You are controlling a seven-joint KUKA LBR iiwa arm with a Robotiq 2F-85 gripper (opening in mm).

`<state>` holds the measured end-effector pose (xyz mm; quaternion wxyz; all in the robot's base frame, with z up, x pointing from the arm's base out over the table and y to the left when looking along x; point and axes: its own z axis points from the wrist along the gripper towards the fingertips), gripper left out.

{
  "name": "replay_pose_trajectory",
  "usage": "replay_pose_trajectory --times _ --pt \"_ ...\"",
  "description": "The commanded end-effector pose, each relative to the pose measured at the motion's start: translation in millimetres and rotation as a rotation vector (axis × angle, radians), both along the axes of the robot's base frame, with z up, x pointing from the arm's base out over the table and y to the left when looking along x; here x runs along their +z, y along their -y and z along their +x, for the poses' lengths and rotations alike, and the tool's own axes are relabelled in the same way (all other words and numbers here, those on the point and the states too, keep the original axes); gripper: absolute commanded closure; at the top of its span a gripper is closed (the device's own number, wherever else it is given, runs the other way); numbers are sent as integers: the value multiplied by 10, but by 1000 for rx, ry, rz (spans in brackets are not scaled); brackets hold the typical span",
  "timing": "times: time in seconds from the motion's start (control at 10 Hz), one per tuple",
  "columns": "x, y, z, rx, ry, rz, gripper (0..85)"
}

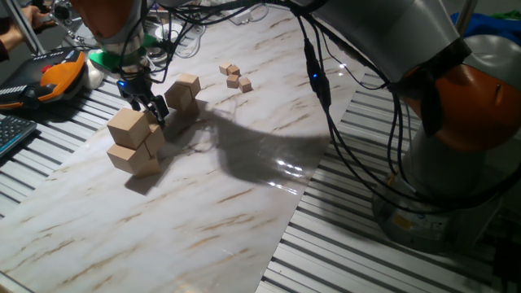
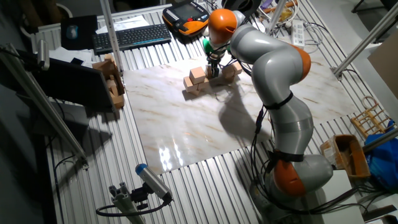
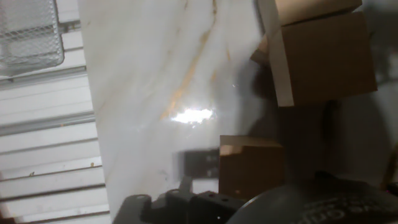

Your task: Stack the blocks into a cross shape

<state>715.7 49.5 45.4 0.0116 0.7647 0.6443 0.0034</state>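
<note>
Several light-tan wooden blocks stand clustered at the marble board's far left: a top block [image 1: 129, 126] rests on lower ones [image 1: 135, 157], and they also show in the other fixed view [image 2: 197, 76]. More blocks stand apart behind them. My gripper [image 1: 149, 107] hovers just right of the top block, between the cluster and the other blocks, with its fingers spread and nothing between them. In the hand view the stacked blocks [image 3: 323, 56] fill the upper right and a single block [image 3: 252, 165] lies lower down. My fingers show along the bottom edge there.
Tiny tan cubes [image 1: 234, 76] lie further back on the board. An orange teach pendant [image 1: 61, 75], a keyboard [image 2: 130, 36] and cables sit past the board's edge. Bigger wooden cubes [image 2: 109, 78] stand on the slatted table. A mesh basket [image 3: 28, 31] is nearby.
</note>
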Motion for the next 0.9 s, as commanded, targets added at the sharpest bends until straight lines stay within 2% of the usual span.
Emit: replay_pose_trajectory --times 0.0,0.4,0.6,0.8 --pt "-9 2 0 5 -4 1 170" --pt "-5 5 -14 32 3 7 850" --pt "99 -3 -21 53 4 0 850" --pt "368 -39 -28 67 -5 5 850"
